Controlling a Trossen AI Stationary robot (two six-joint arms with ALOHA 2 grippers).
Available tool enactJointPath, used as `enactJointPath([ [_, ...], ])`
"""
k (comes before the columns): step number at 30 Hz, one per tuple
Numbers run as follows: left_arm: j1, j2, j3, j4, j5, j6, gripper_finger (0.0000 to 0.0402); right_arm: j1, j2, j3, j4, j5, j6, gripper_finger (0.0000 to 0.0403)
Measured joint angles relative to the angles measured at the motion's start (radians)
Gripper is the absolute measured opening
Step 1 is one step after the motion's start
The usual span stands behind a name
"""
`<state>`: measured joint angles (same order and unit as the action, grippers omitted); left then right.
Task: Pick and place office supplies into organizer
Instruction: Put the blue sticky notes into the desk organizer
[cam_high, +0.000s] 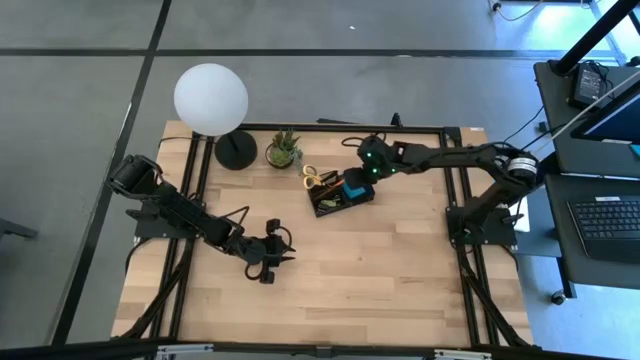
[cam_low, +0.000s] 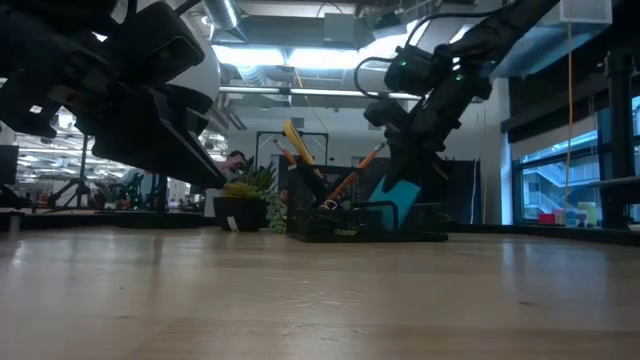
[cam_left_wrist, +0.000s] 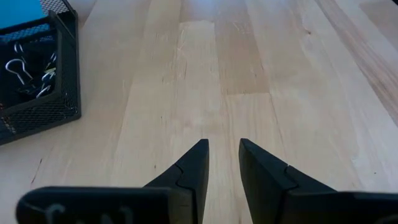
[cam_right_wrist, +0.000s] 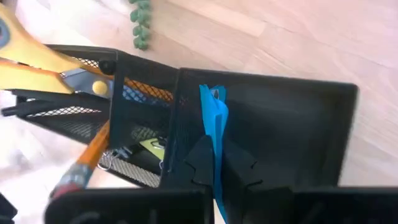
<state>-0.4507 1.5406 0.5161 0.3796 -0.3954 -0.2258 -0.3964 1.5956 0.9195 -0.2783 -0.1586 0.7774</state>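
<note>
The black mesh organizer sits mid-table, right of centre. Yellow-handled scissors, orange pencils, a small yellow block and black clips are inside it. My right gripper hangs over its large compartment, shut on the blue sticky-note pad. In the low view the pad leans behind the organizer's wall. My left gripper hovers open, with a narrow gap, over bare wood to the left of and nearer than the organizer, touching nothing. My right gripper pinches the blue pad by its upper edge between the two fingers, which come from above and slant down. The pad stands on edge, tilted, and its lower part dips into the organizer's large compartment. Whether it touches the floor there is hidden.
A small potted plant and a round black lamp base with a white globe stand near the far edge, left of the organizer. Bare wood spreads over the near half of the table.
</note>
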Motion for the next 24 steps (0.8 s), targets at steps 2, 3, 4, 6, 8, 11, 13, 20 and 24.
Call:
enactJointPath([
  [2,0.0,0.0,0.0,0.0,0.003,-0.003,0.0082,-0.002,0.023,0.016,-0.001,0.0,-0.018,0.0012],
  [3,0.0,0.0,0.0,-0.001,0.007,-0.012,0.0082,-0.003,0.035,0.021,-0.002,0.0,-0.027,0.0012],
  [4,0.0,0.0,0.0,-0.003,0.012,-0.025,0.0082,-0.005,0.046,0.025,-0.003,0.0,-0.031,0.0012],
  [6,0.0,0.0,0.0,-0.017,0.024,-0.048,0.0082,-0.01,0.063,0.028,-0.003,0.0,-0.043,0.0012],
  [8,0.0,0.0,0.0,-0.033,0.037,-0.053,0.0082,-0.016,0.076,0.028,-0.004,-0.001,-0.057,0.0012],
  [11,0.0,0.0,0.0,-0.041,0.041,-0.066,0.0082,-0.021,0.082,0.028,-0.009,-0.001,-0.077,0.0012],
  [13,0.0,0.0,0.0,-0.041,0.039,-0.077,0.0082,-0.021,0.082,0.026,-0.015,-0.001,-0.082,0.0015],
  [20,0.0,0.0,0.0,-0.041,0.039,-0.079,0.0082,-0.021,0.08,0.026,-0.013,-0.001,-0.146,0.0055],
  [24,0.0,0.0,0.0,-0.041,0.039,-0.092,0.0082,-0.021,0.08,0.026,-0.018,-0.001,-0.155,0.0091],
])
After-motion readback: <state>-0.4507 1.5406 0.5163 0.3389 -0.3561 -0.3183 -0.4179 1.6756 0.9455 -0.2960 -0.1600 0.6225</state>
